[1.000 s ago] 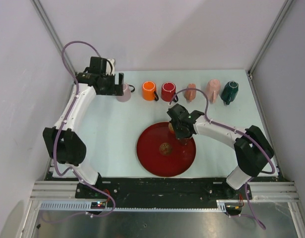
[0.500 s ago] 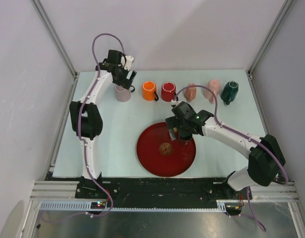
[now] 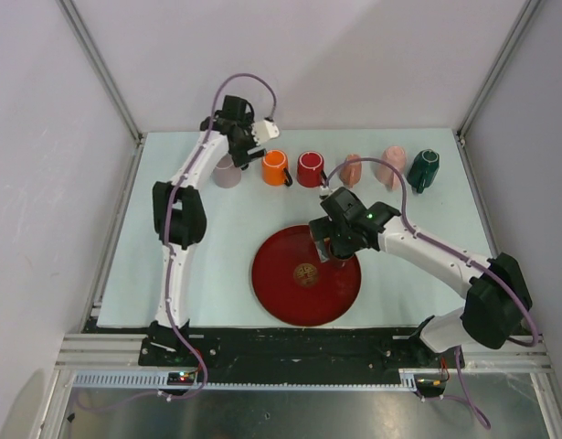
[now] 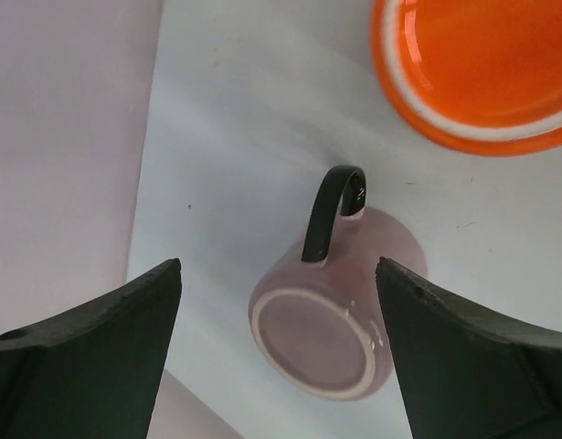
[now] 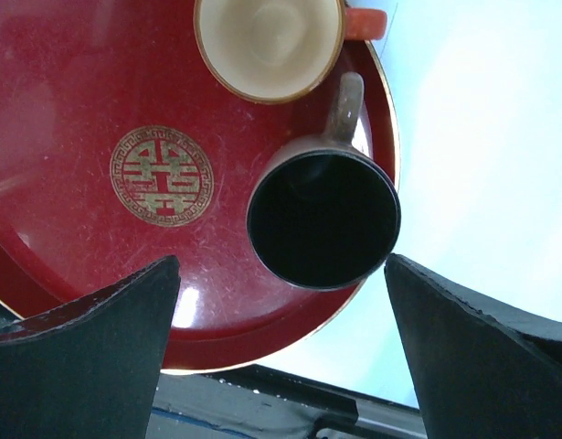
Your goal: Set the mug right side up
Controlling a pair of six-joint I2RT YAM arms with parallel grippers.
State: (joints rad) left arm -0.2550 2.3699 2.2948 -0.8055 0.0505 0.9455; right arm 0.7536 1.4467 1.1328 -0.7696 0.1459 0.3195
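Left wrist view looks down at a slant on the lilac mug [image 4: 322,338], which stands upside down on the counter [image 4: 235,137] near its back left corner. Its flat base faces up, and the orange mug [image 4: 482,64] sits just beside it, upside down too. The left jaws are spread wide and hang above the lilac mug, one to each side, touching nothing. That straddle looks like the line-up for a descent and grip, so the turning seems not yet begun. The right jaws, likewise apart and empty, hover over the red tray [image 5: 70,110], which holds a dark mug [image 5: 323,219] and a cream-lined cup [image 5: 267,41] — both upright and empty. That arm is probably lining up to grip the dark mug.
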